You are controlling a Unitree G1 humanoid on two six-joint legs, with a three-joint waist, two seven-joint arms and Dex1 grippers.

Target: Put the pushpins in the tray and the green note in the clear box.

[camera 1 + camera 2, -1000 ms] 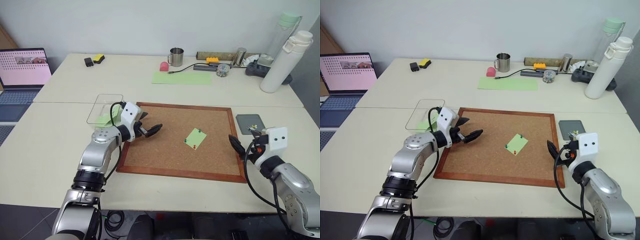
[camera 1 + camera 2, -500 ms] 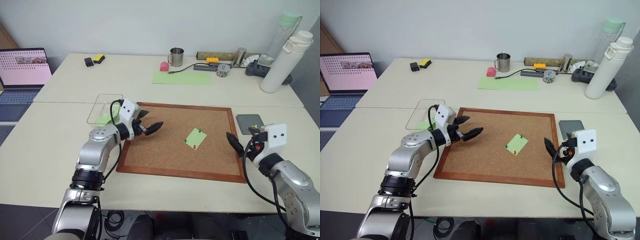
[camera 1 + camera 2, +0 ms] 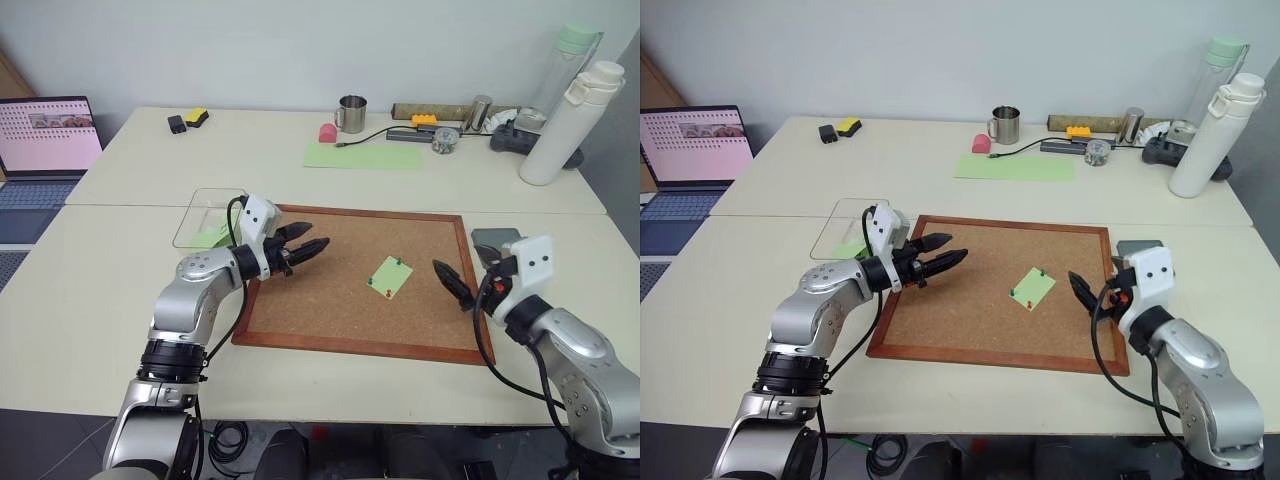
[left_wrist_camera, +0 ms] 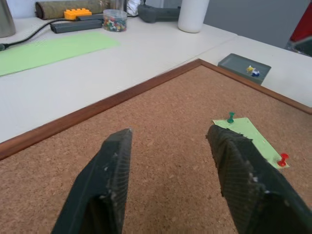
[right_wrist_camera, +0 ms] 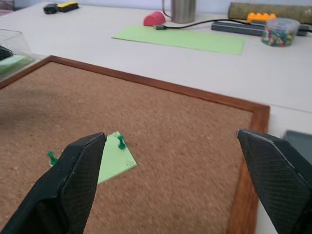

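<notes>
The green note [image 3: 390, 275] lies near the middle of the cork board [image 3: 330, 310], pinned by pushpins [image 4: 230, 117] at its corners. The board rests on a pale counter [image 3: 90, 290] against a light wall. The left hand [image 3: 312, 246] hovers over the board's left part, fingers apart and empty; the right hand [image 3: 447, 280] hangs released over its right edge. The tray [image 4: 243, 67] sits beyond that edge, the clear box [image 3: 207, 216] off the left corner.

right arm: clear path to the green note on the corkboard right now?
Probably yes. The right gripper is open, aimed across the corkboard at the green note, with bare cork between. The note is held by three pushpins, so those likely come out first.
</notes>
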